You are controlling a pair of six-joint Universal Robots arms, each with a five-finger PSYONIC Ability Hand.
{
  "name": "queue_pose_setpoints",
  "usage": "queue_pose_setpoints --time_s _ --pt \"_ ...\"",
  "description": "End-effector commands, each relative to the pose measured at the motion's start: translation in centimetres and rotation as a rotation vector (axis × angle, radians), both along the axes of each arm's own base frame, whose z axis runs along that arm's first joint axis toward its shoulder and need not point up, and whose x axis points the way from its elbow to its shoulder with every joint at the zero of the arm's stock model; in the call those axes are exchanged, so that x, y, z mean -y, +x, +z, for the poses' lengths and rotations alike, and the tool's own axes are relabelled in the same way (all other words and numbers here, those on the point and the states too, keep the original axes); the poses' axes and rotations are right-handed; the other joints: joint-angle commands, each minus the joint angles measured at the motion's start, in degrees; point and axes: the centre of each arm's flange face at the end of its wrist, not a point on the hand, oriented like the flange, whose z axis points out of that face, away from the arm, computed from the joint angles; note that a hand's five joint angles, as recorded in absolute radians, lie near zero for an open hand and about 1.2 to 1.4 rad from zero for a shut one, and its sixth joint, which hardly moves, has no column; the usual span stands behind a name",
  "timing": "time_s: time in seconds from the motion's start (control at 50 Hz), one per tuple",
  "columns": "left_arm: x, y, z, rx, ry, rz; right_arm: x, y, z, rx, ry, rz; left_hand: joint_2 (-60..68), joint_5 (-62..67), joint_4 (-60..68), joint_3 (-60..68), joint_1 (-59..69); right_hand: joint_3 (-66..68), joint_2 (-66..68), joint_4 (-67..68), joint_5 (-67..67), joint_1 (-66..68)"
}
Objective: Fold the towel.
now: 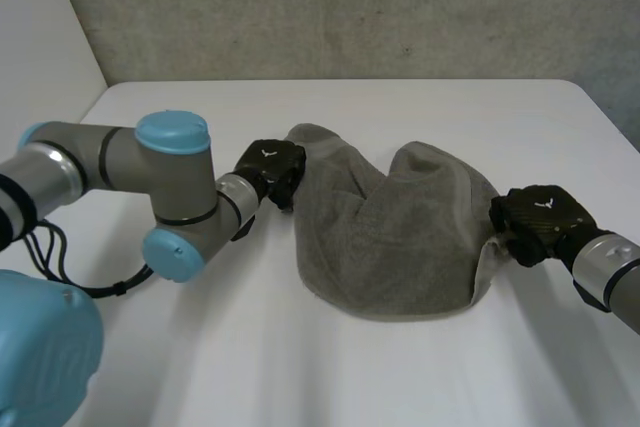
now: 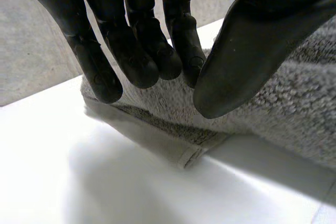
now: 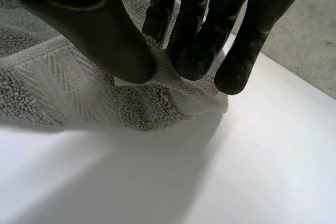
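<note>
White under the lamps, the surface point(image 1: 300, 367) is running back to a rough grey wall point(image 1: 350, 7). The grey towel point(image 1: 400, 247) is lying bunched near its middle, humped into two peaks with a dip between them.

I am reading this as the carrying part of a fold, so the two held points need to travel together for one half to land square over the other. I am planning to draw the hands apart first, so the slack in that dip is pulled out. Then I am moving them at one pace and one height, and laying the held edge flush on the resting edge before letting go. The right pinch is looking shallow to me, so I am treating a slip there as the main risk.

The left robot hand point(image 1: 268, 169) is pinching the towel's left edge between thumb and fingers point(image 2: 131, 61). A hemmed corner point(image 2: 189, 156) is hanging just below them, off the surface. The right robot hand point(image 1: 538, 219) is gripping the opposite edge, with a small ridge of cloth squeezed between its thumb point(image 3: 105, 40) and fingertips point(image 3: 194, 61).

So the towel is sitting between the two hands and touching both. Its bulk is resting on the surface and sagging toward my side.
</note>
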Motion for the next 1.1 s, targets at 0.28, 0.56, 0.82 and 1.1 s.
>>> queue_pose_setpoints --time_s 0.28,0.56,0.82,1.1 --pt "-3.4 0.1 -0.9 0.013 -0.148 -0.059 -0.6 0.2 1.0 0.002 -0.014 0.007 -51.09 -43.75 -51.59 -50.70 -47.27 2.93 6.92 3.40 4.71 5.49" --pt "-4.4 -3.0 -2.5 0.066 -0.206 -0.213 -0.5 0.2 1.3 0.005 -0.023 0.006 2.69 10.03 2.19 3.08 6.51 2.93 6.92 3.40 4.71 5.49" --pt "-4.1 2.1 5.9 0.057 -0.169 -0.096 -2.1 1.0 8.5 0.043 -0.025 0.103 2.70 10.04 2.20 3.09 6.52 2.93 6.92 3.40 4.71 5.49" --pt "-8.0 7.5 18.6 -0.149 -0.266 0.005 -5.4 1.7 21.7 0.088 -0.233 0.220 2.70 10.04 2.20 3.09 6.52 2.93 6.92 3.40 4.71 5.49"
